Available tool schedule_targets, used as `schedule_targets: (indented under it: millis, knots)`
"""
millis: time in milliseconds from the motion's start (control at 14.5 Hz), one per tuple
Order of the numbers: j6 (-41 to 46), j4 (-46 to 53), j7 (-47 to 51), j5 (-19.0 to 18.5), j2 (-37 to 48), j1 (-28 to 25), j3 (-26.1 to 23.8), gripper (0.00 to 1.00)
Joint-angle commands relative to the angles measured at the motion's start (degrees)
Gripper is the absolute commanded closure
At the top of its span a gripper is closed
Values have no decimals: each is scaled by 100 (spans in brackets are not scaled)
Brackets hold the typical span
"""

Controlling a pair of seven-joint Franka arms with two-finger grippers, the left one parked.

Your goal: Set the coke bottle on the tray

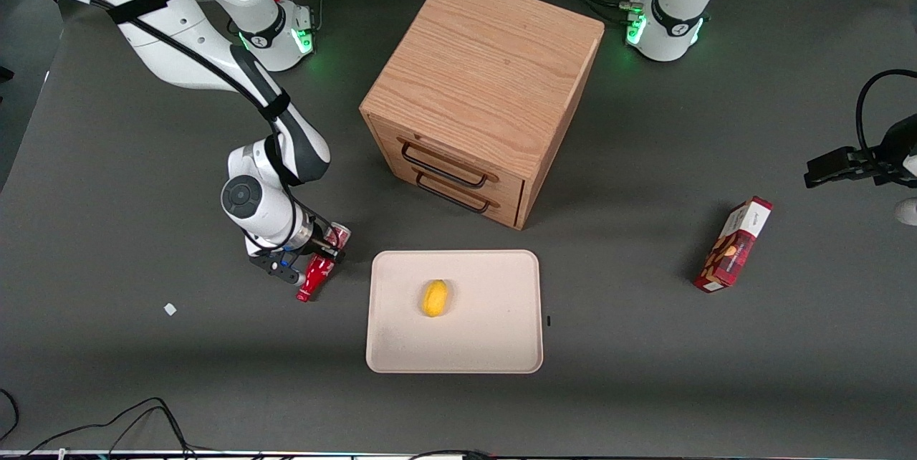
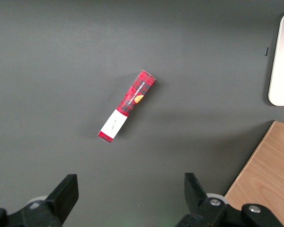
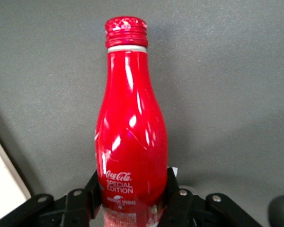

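Right now we see the gripper (image 1: 313, 264) low over the table (image 1: 143, 345), just beside the tray's (image 1: 501, 345) short edge on the working arm's end, w/ its fingers (image 3: 179, 201) pinching the coke bottle (image 1: 316, 275) by the lower body near the base. In the wrist view the coke bottle (image 3: 131, 142) sits btwn both black fingers, red cap pointing away from the gripper (image 3: 132, 208), white script readable on the red body. From the front the bottle is tilted, cap end nearer the camera and lower, silvery base up by the wrist; we can't tell if the cap touches the table. It's close to the tray but not on it. On the tray lies a small yellow fruit-like item (image 1: 434, 298), approx mid-tray. A wooden drawer cabinet (image 1: 487, 87) w/ two dark handles stands farther from the camera than the tray. A red snack box (image 1: 733, 244) stands toward the parked arm's end, well apart from the tray.
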State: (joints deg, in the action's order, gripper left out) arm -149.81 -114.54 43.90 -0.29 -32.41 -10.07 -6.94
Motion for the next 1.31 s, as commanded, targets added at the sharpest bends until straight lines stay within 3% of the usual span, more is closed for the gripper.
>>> schedule_targets:
  millis: [0, 277, 1038, 1245]
  knots:
    - [-23, 73, 145, -208, 41, 48, 8, 100]
    - [809, 291, 66, -226, 392, 110, 8, 100]
    - [5406, 3119, -320, -42, 929, 286, -18, 100]
    - [5787, 3710, -400, 90, 754, 295, -1, 100]
